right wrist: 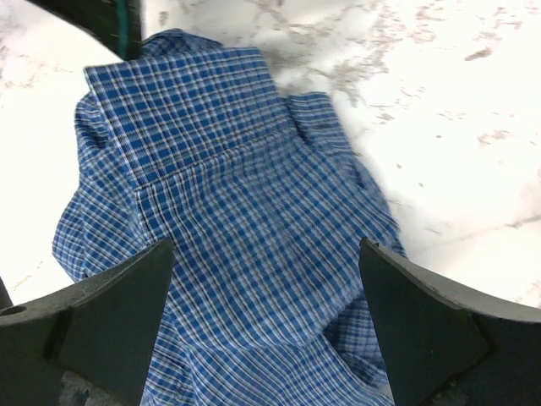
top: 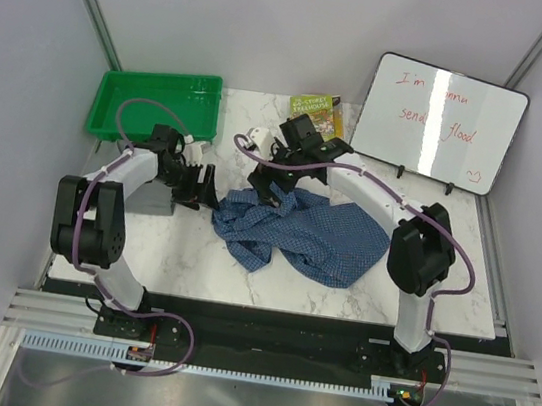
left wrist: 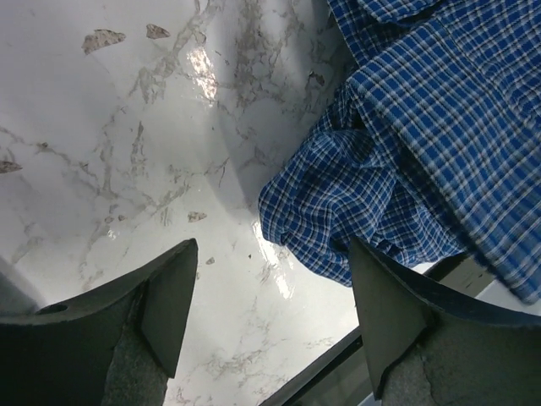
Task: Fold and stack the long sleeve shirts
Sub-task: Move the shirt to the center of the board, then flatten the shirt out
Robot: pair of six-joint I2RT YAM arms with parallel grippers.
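Just below the right end effector (right wrist: pixel 266 247) lies the blue shirt (right wrist: pixel 221 161).

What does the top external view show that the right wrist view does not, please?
Only the top view: the tray, the whiteboard, a yellow-green packet and the left gripper. Only the right wrist view: a sleeve cuff close up, with the right gripper open above the cloth, holding nothing. Both: the crumpled blue shirt on the marble table.
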